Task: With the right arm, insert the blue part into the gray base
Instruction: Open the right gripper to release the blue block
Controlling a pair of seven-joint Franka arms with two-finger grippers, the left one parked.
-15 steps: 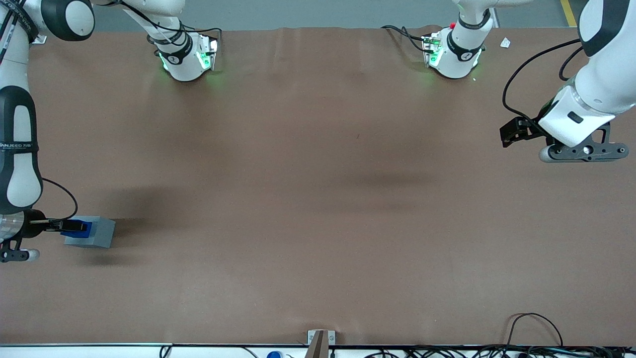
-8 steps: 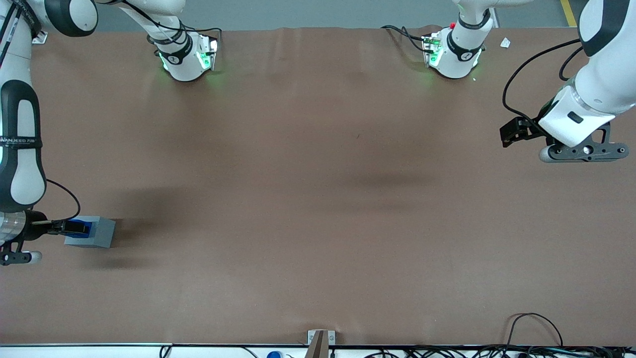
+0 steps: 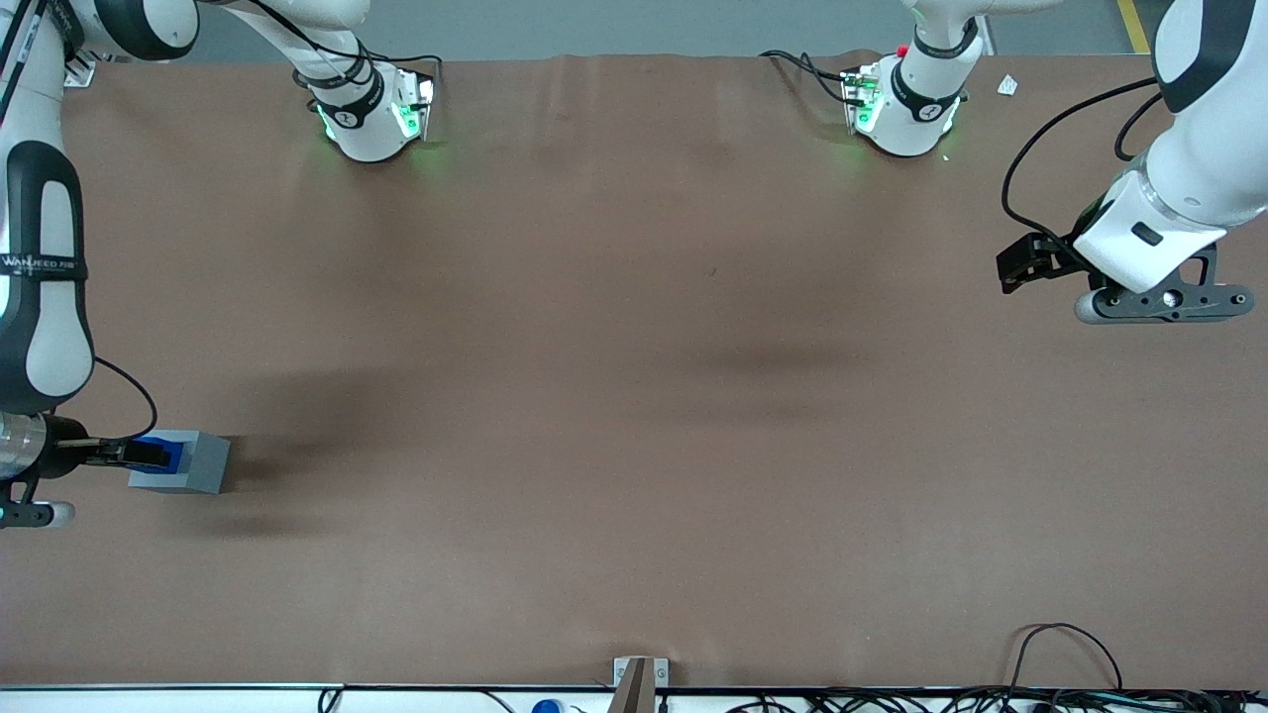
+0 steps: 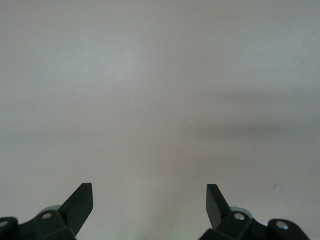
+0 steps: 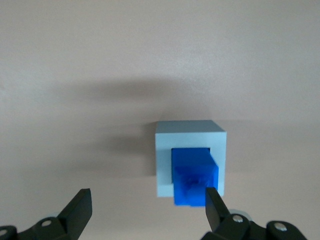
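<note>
The gray base (image 5: 190,142) rests on the brown table near the working arm's end, also seen from the front as the gray base (image 3: 198,463). The blue part (image 5: 195,177) stands in its square hole and sticks up above the rim; from the front the blue part (image 3: 165,451) shows on top of the block. My right gripper (image 5: 147,194) hovers above them, open, with its fingers wide apart. One fingertip (image 5: 212,196) overlaps a corner of the blue part in that view, and nothing is between the fingers. In the front view the gripper (image 3: 124,454) is beside the block.
Brown table cover (image 3: 634,396) spreads toward the parked arm's end. Two arm bases (image 3: 371,114) stand along the edge farthest from the front camera. Cables (image 3: 1070,683) lie at the near edge.
The right arm has drawn back a little from the block, so more of the blue part shows. The blue part and gray base have not moved.
</note>
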